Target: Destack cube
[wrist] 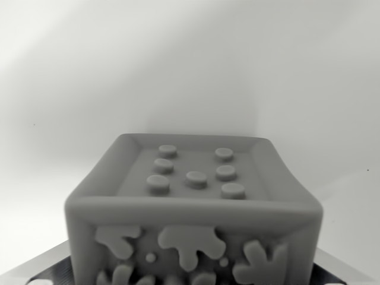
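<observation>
A grey cube [195,205] fills the lower middle of the wrist view, seen close up. Its top face has a raised rim and several round studs [196,179]. Its near side carries raised splash-like shapes [189,243]. Under it, at the bottom corners, the darker pads of my gripper fingers show.
A plain pale surface [190,71] lies behind and around the cube, with a soft shadow to the right of it. Nothing else stands in view.
</observation>
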Tool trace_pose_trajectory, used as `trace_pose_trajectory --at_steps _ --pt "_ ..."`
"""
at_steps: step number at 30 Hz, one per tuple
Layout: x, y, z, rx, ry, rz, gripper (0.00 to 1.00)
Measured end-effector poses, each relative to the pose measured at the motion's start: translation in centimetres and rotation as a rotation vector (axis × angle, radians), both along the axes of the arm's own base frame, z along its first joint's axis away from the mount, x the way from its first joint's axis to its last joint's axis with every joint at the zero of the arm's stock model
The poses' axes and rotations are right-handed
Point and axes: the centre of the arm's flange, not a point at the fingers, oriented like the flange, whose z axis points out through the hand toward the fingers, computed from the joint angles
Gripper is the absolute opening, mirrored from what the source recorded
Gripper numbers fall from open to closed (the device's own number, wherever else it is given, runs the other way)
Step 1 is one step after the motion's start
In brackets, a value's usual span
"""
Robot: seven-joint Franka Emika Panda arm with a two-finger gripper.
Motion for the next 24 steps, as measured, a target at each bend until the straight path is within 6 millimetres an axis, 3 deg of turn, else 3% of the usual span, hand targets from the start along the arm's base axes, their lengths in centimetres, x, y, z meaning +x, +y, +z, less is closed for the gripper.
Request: trace_pose_trajectory --at_steps 9,10,24 --pt "0.01 0.0 -0.44 0.0 -0.001 0.0 0.0" --pt "0.02 0.0 -0.44 0.0 -0.001 0.0 1.0" --pt "0.05 -0.01 -0.42 0.001 -0.002 -0.001 1.0"
